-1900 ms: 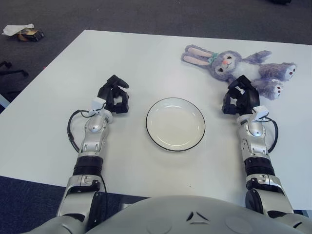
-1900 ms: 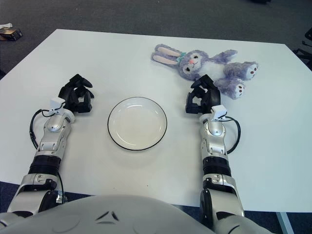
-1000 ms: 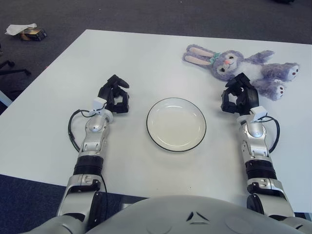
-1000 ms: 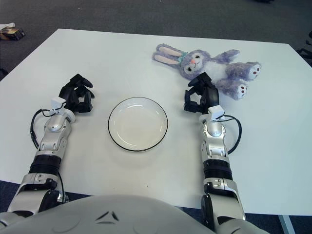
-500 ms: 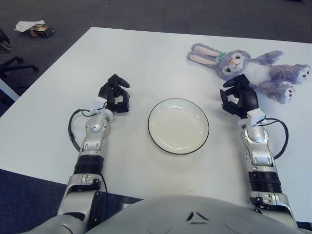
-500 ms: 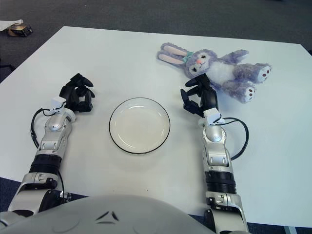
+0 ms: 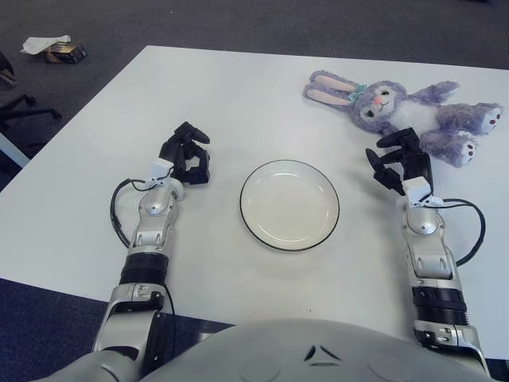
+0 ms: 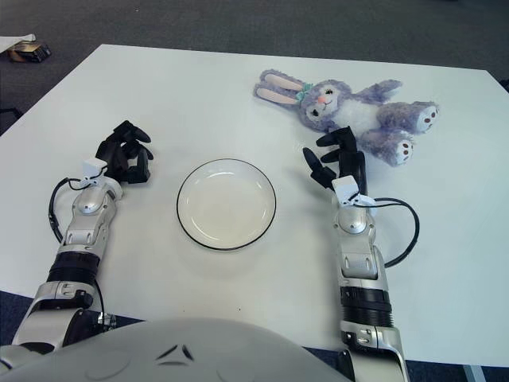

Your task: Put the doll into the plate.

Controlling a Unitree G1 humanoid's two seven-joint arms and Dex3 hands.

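Note:
A purple plush rabbit doll (image 7: 402,113) lies on its back at the far right of the white table, ears pointing left. A white plate with a dark rim (image 7: 289,204) sits empty in the middle of the table. My right hand (image 7: 400,161) hovers just in front of the doll's belly, fingers spread open, holding nothing. My left hand (image 7: 185,154) rests on the table left of the plate, fingers curled, empty.
The white table (image 7: 238,95) has its left edge close to my left arm. Beyond it on the dark carpet lies a small box with paper (image 7: 54,49). A black chair base (image 7: 12,103) shows at the far left.
My right hand has turned a little near the doll and its fingers have opened out. The left hand has stayed in place.

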